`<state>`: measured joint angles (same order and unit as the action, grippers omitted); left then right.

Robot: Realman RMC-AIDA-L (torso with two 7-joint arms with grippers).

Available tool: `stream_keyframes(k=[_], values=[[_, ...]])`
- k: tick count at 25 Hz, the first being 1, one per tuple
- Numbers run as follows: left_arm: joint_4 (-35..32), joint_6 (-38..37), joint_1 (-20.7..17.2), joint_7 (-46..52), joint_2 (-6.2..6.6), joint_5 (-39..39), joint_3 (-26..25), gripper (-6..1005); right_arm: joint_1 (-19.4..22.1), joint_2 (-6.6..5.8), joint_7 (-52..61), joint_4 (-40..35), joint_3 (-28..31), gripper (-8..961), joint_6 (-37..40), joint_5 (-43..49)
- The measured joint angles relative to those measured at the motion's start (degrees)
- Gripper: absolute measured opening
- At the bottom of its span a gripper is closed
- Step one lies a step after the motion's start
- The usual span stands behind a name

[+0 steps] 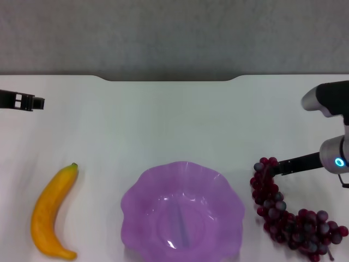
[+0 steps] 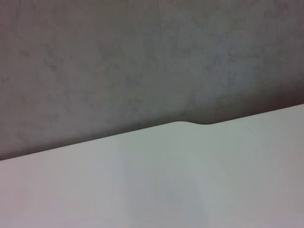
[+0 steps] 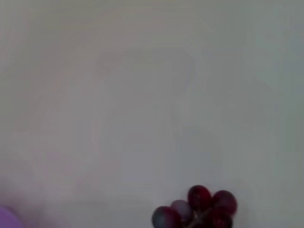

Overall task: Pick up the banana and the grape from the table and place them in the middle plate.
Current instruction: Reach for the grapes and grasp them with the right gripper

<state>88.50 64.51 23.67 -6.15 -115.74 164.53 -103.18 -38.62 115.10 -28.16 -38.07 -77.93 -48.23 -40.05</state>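
The banana [image 1: 50, 213] lies on the white table [image 1: 163, 125] at the front left, its dark green tip pointing away from me. The purple middle plate [image 1: 136, 202], with a wavy rim, sits at the front centre with nothing in it. To its right lies the grape [image 1: 292, 218], a long dark red bunch running toward the front right corner. My right gripper [image 1: 271, 170] comes in from the right and its tip meets the far end of the bunch. A few grapes [image 3: 194, 211] show in the right wrist view. My left gripper [image 1: 32, 102] hangs at the far left, well behind the banana.
The table's far edge has a shallow notch [image 1: 169, 79], also visible as a notch [image 2: 190, 124] in the left wrist view, with a grey wall behind. Bare white tabletop stretches between the plate and the far edge. A sliver of the purple plate [image 3: 4, 219] shows in the right wrist view.
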Motion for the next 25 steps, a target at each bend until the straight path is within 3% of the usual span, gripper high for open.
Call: stream_keyframes(k=[9, 25], values=[[0.0, 0.0, 0.0, 0.0, -0.01, 0.0, 0.0, 672, -1.1, 0.10, 0.0, -0.2, -5.0, 497, -0.2, -3.7], [-0.1, 0.0, 0.2, 0.0, 0.08, 0.0, 0.0, 669, -1.6, -0.18, 0.3, 2.5, -5.4, 495, -0.1, -3.8]])
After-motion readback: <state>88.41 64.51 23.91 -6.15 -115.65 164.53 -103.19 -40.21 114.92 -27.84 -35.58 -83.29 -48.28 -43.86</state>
